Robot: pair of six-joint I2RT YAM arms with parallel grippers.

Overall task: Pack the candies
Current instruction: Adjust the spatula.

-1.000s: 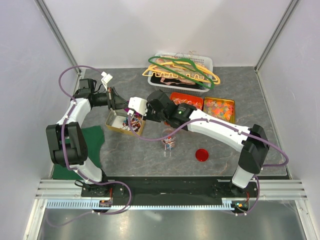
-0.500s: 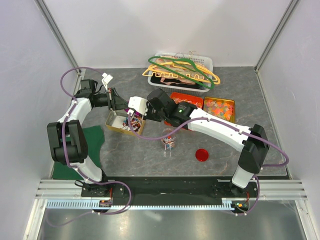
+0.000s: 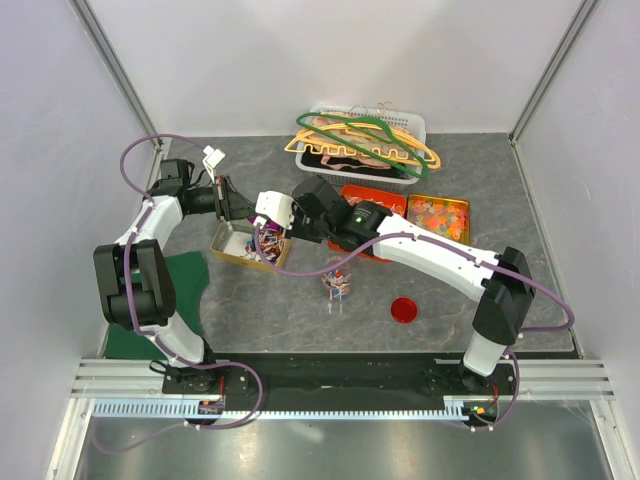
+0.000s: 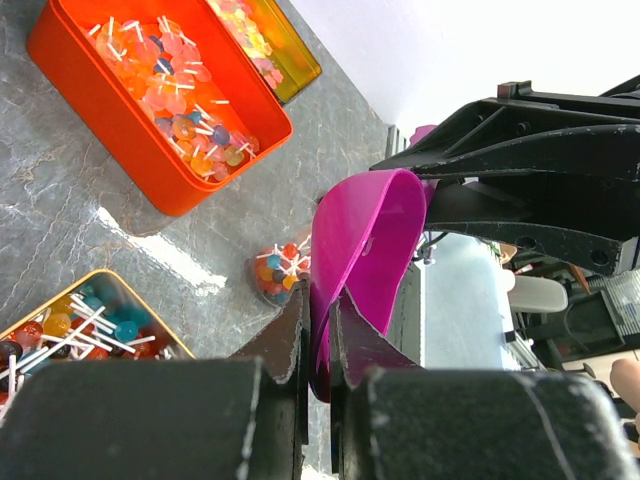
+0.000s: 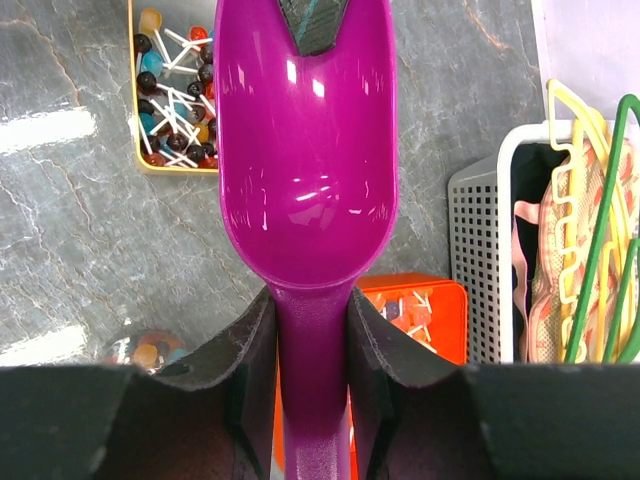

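A magenta scoop (image 5: pixel 305 150) with an empty bowl hangs over the table, held from both ends. My right gripper (image 5: pixel 312 330) is shut on its handle. My left gripper (image 4: pixel 320 340) pinches the scoop's (image 4: pixel 370 240) front rim; its fingertips (image 5: pixel 318 20) show at the top of the right wrist view. From above, both grippers, left (image 3: pixel 243 207) and right (image 3: pixel 263 222), meet over the gold tin (image 3: pixel 225 250). The candies (image 5: pixel 175 90), small mixed-colour sweets on white sticks, lie in one half of that tin. More candies lie in a small glass jar (image 3: pixel 337 283).
An orange tin (image 3: pixel 372 200) and a yellow tin (image 3: pixel 440 215) of sweets stand right of centre. A white basket (image 3: pixel 412 128) with coat hangers sits at the back. A red lid (image 3: pixel 403 309) lies near the jar. A green cloth (image 3: pixel 185 275) lies at the left.
The right wrist has stayed in place, and the scoop with it. The left grip is unchanged; the right has eased open a little.
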